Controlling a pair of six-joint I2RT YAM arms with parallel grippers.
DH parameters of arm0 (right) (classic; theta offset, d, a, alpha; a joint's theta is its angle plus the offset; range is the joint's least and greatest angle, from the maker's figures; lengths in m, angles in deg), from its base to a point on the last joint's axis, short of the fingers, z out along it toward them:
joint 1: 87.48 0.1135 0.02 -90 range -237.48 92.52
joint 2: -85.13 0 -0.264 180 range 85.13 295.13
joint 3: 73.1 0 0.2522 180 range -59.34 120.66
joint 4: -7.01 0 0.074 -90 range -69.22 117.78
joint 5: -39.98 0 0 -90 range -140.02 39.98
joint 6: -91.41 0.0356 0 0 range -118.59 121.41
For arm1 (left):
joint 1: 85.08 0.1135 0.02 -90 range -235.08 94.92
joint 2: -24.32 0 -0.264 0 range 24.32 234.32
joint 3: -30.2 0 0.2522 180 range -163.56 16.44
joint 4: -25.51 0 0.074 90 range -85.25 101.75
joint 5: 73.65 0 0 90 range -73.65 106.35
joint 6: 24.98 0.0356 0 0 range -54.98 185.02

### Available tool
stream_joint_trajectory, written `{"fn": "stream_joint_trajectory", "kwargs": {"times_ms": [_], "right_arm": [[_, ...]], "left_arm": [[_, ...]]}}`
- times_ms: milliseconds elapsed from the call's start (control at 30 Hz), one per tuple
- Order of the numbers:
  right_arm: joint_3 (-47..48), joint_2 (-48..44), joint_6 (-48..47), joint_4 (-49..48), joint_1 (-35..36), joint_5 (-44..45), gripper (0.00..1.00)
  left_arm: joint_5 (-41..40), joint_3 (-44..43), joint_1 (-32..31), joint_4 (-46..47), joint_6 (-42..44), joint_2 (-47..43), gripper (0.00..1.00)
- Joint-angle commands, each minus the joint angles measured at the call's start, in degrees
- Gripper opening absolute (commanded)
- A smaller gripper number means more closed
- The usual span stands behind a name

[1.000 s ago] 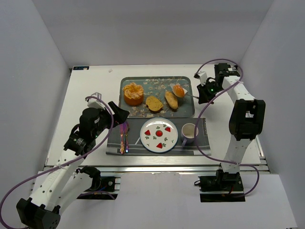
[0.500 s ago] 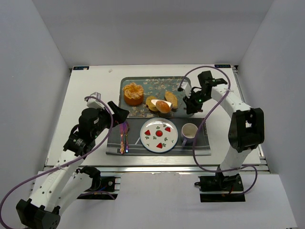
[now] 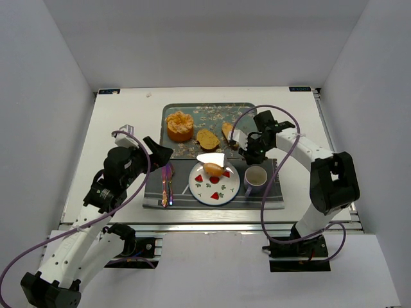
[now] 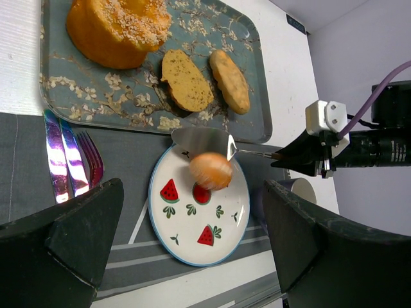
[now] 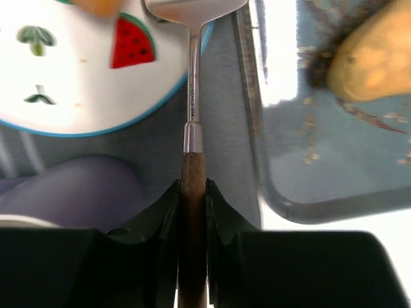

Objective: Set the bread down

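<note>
Right end effector (image 5: 192, 196): pressed together on the wooden handle of a metal cake server (image 4: 200, 140), gripping it firmly. The handle runs straight out between the fingers. The server's blade reaches left over the far rim of the white watermelon-print plate (image 3: 194, 187).

Small orange-tan bun (image 4: 210, 171): over the far part of the plate, just beside the near edge of the blade. It shows blurred in the left wrist view, so I cannot tell whether it rests on the plate or sits just above it.

Remaining bread: the roundish flat slice (image 3: 207, 138) and the elongated oval roll (image 4: 230, 80) lie side by side on the blue floral tray (image 3: 247, 108), slice to the left. They are close together, but I cannot confirm that they touch. The ruffled orange cake (image 3: 180, 125) stands at the left end of the same tray, apart from the slice.

Left end effector (image 3: 158, 149): fingers spread wide and holding nothing. It hangs above the left end of the grey placemat (image 3: 153, 196), near the tray's near left corner.

Other items: the plate sits on the placemat, just near of the tray. A lilac mug (image 3: 255, 177) stands just right of the plate. An iridescent knife (image 4: 61, 160) and fork (image 4: 94, 159) lie side by side on the mat, left of the plate. All of this stands on the white table (image 3: 125, 115).
</note>
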Motion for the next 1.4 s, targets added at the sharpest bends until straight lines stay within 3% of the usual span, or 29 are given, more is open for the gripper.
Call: {"fn": "stream_joint_trajectory", "kwargs": {"times_ms": [0,233,533,767,1133,1367], "right_arm": [[-2.8,-4.7,-2.1,-8.8,0.4,2.6,0.00],[-8.2,-9.2,-3.7,-17.7,0.5,6.5,0.00],[-3.2,-7.5,16.6,-24.2,-3.4,9.5,0.00],[0.9,-4.9,22.9,-26.1,-9.0,11.7,0.00],[0.7,4.4,15.9,-28.8,-9.7,28.6,0.00],[-2.8,3.6,8.3,-27.7,-5.9,27.9,0.00]], "left_arm": [[-0.7,0.5,0.3,-0.6,-0.2,-0.9,0.98],[-0.7,0.5,0.3,-0.4,-0.1,-0.6,0.98],[-0.7,0.1,0.3,-0.6,0.0,-0.6,0.98],[-0.7,0.1,0.3,-0.3,-0.1,-0.5,0.98],[-0.2,-0.2,0.3,0.3,0.1,0.4,0.98],[-0.3,0.1,0.3,0.3,0.0,0.4,0.98]]}}
